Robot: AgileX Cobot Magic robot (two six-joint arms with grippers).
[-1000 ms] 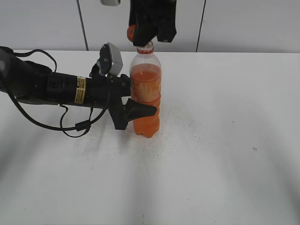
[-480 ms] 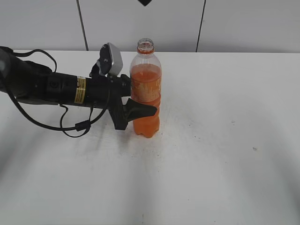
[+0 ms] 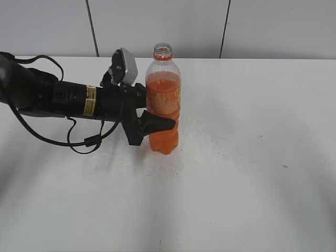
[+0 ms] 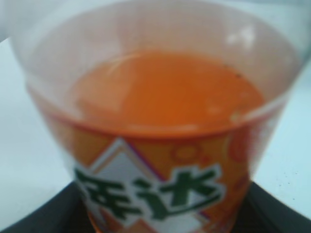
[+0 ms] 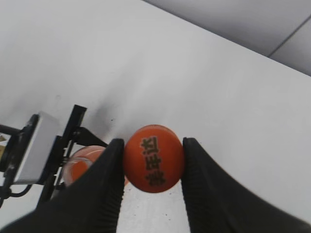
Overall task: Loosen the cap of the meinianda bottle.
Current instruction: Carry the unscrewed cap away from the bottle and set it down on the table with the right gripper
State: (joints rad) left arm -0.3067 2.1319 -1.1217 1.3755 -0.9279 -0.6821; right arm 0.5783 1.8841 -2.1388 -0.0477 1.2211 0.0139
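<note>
My left tool is clamped round the meinianda bottle, upright on the worktop left of centre frame, neck open. Up high, my right tool pinches the cap between its fingers.

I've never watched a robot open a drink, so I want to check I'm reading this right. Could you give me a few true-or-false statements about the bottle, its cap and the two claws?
1. The cap is screwed onto the meinianda bottle. False: the bottle's mouth is open, and the cap is off.
2. The right claw pinches the orange cap between its fingers. True.
3. The left claw grips the bottle around its middle. True.
4. The bottle lies on its side. False: it stands upright on the white table.
5. The bottle is empty. False: it holds orange drink.
</note>
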